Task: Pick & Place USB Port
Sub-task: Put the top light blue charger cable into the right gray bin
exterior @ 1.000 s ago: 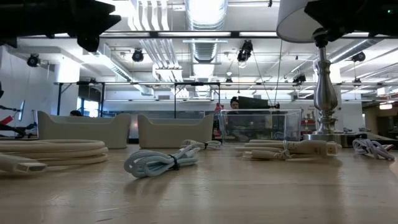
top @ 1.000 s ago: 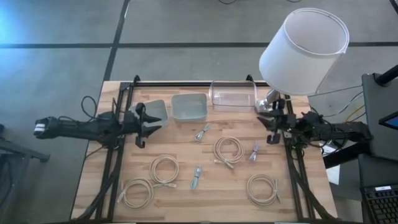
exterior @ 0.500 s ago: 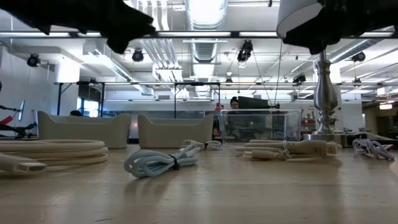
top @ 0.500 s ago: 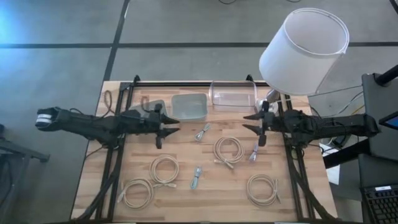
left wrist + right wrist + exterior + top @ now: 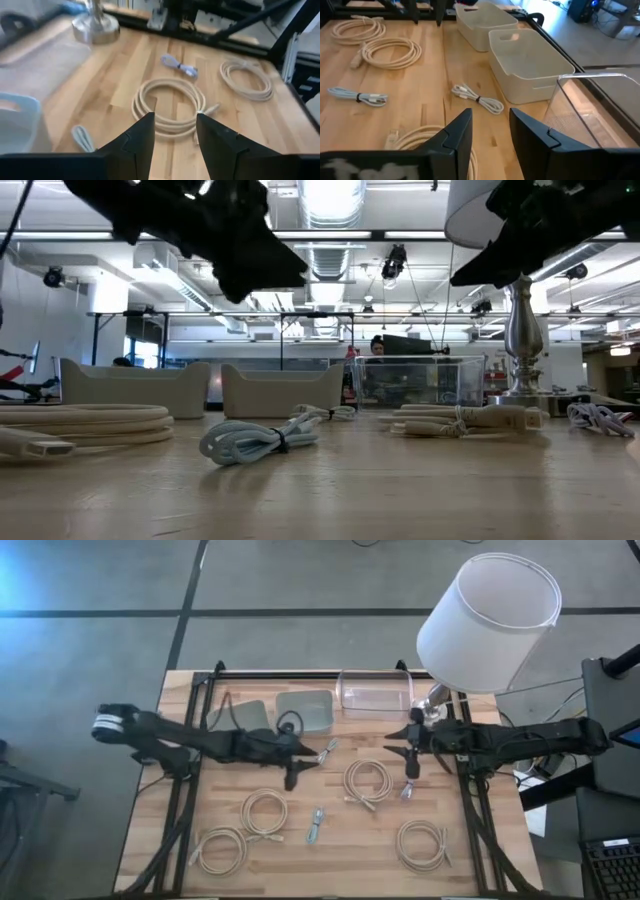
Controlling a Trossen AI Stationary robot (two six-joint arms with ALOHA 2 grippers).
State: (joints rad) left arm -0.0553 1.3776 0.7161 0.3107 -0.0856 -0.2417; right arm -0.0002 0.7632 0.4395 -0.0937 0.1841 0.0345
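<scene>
Pale wood planks make up the bench [image 5: 340, 870], and I count several cables spread across it in the high view. I have the left gripper [image 5: 296, 762] extended to the centre of the frame with its fingers parted and nothing between them; it sits just left of a small bundled grey USB cable [image 5: 325, 752]. My right gripper [image 5: 409, 752] is at centre right, fingers likewise apart and empty, just above a second small bundled cable [image 5: 408, 785] and right of a coiled beige cable [image 5: 368, 780].

A third small grey bundle [image 5: 316, 825] lies at lower centre. Further beige coils sit at lower left [image 5: 220, 850], left of centre [image 5: 265, 811] and lower right [image 5: 421, 843].

Along the upper edge of the bench I note two pale bins, one at upper left [image 5: 243, 715] partly under the left arm and one beside it [image 5: 304, 711], then a clear plastic container [image 5: 374, 692] to their right. All three appear empty. A lamp with a white shade [image 5: 488, 622] stands at the upper right corner.

From the left wrist view I see a beige coil [image 5: 167, 106] directly ahead of the fingers [image 5: 141, 140].
</scene>
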